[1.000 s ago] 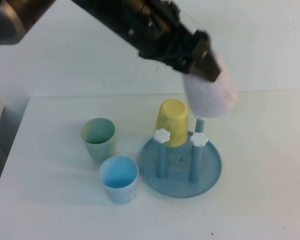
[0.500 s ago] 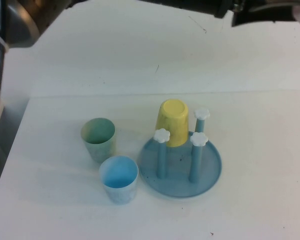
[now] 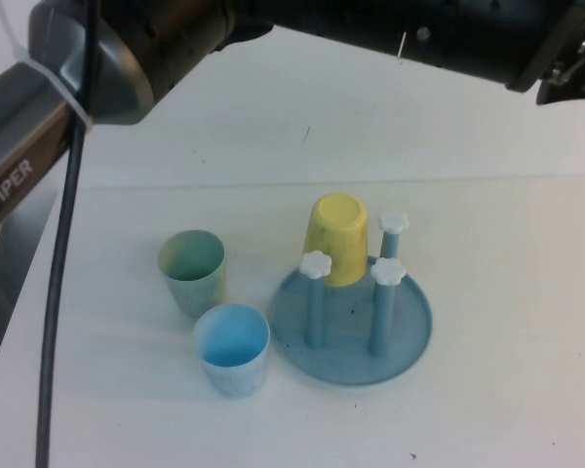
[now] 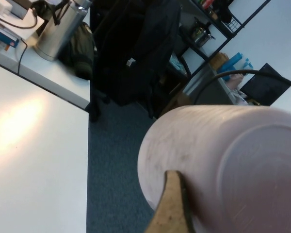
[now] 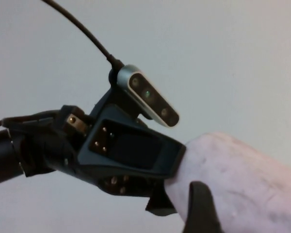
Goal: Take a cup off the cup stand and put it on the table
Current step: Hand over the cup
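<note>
High view is showing the table carrying the cup stand. The left gripper is grasping the cup in the air, up beyond the stand's right side. The right gripper is hovering beside the cup; whether it is released or clenched, I cannot tell.

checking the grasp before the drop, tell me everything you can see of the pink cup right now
The cup is a pale pink, faintly speckled plastic tumbler without handle, tapered, lying roughly sideways in the air. The left claw is shut on it, one finger pressed on its wall. In the high view it is out of frame, off its cup stand and not on the table. One finger of the right claw is in view.
</note>
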Available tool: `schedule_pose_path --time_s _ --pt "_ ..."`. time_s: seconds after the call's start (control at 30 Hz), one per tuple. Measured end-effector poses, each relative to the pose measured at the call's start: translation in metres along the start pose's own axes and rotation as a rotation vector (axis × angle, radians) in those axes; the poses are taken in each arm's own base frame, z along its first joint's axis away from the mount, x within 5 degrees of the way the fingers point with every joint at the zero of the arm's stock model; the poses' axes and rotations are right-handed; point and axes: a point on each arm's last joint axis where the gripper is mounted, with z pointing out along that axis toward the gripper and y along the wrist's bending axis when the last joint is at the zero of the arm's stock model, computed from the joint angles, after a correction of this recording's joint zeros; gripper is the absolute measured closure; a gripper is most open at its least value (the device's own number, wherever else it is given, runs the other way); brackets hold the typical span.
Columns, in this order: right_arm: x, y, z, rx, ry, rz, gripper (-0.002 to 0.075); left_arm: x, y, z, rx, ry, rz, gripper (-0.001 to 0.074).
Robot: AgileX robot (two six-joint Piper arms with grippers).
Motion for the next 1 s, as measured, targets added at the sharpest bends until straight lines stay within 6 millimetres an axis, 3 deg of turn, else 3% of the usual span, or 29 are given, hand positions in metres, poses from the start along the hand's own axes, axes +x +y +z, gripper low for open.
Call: schedule_pose_path --time_s 0.33,0.6,0.73,0.9,1.0 --pt "-0.003 -0.010 -0.001 0.108 -0.034 0.037 0.0293 -0.010 -0.006 0.000 0.058 -0.112 0.013 0.0204" --pt "-0.002 -0.002 0.000 0.024 -0.019 0.049 0.0305 -0.005 -0.004 0.015 0.087 -0.090 0.009 0.0204" --pt "-0.002 -0.004 0.000 0.044 -0.023 0.051 0.0399 -0.001 0.000 0.024 0.108 -0.073 -0.001 0.0204" --pt "-0.003 -0.004 0.000 0.047 -0.030 0.073 0.0597 -0.001 0.001 0.025 0.125 -0.081 0.005 0.0219" --pt "-0.003 -0.003 0.000 0.036 -0.029 0.061 0.0615 0.000 0.002 0.025 0.135 -0.070 0.005 0.0225"
